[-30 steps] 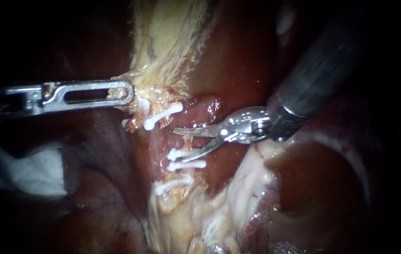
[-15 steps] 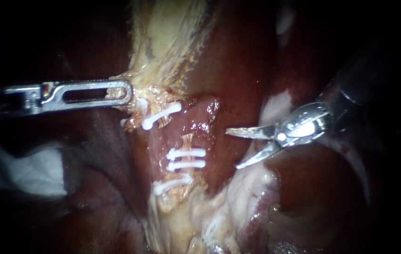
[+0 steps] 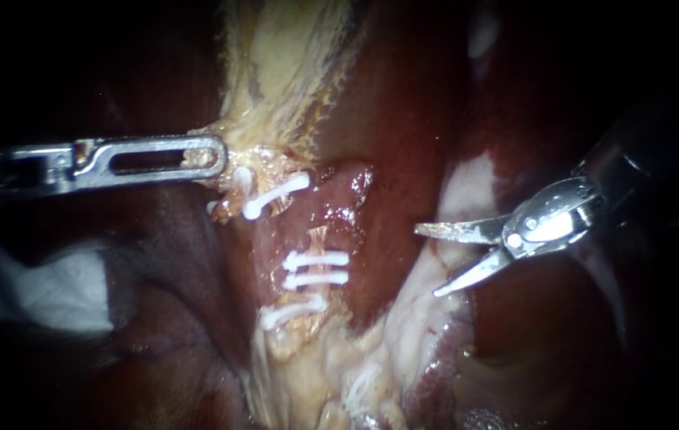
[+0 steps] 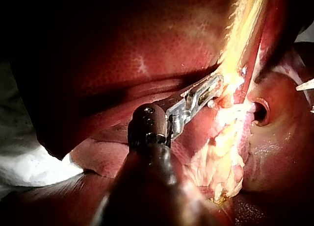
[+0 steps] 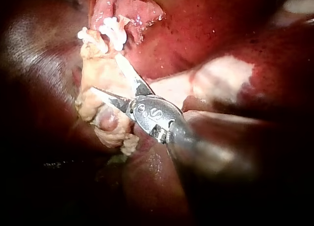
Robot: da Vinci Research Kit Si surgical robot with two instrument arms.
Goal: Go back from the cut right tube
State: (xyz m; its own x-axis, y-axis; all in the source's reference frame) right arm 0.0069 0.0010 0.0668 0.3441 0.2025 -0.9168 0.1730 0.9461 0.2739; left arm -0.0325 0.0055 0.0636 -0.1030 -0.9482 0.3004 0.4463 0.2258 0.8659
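clips (image 3: 315, 259) show white, liver (image 3: 403, 103) dark red, fatty tissue (image 3: 291, 56) pale yellow

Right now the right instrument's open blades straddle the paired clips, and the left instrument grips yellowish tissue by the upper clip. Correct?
No. The endoscope view shows the right instrument, blades open, clear of the paired clips, off to their side with nothing between them. The left instrument does grip yellowish tissue by the upper clip.

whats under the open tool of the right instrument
Under the right instrument's open tool lies pale tissue, with darker red tissue beside it. Nothing sits between the blades. What lies beneath that pale tissue is covered.
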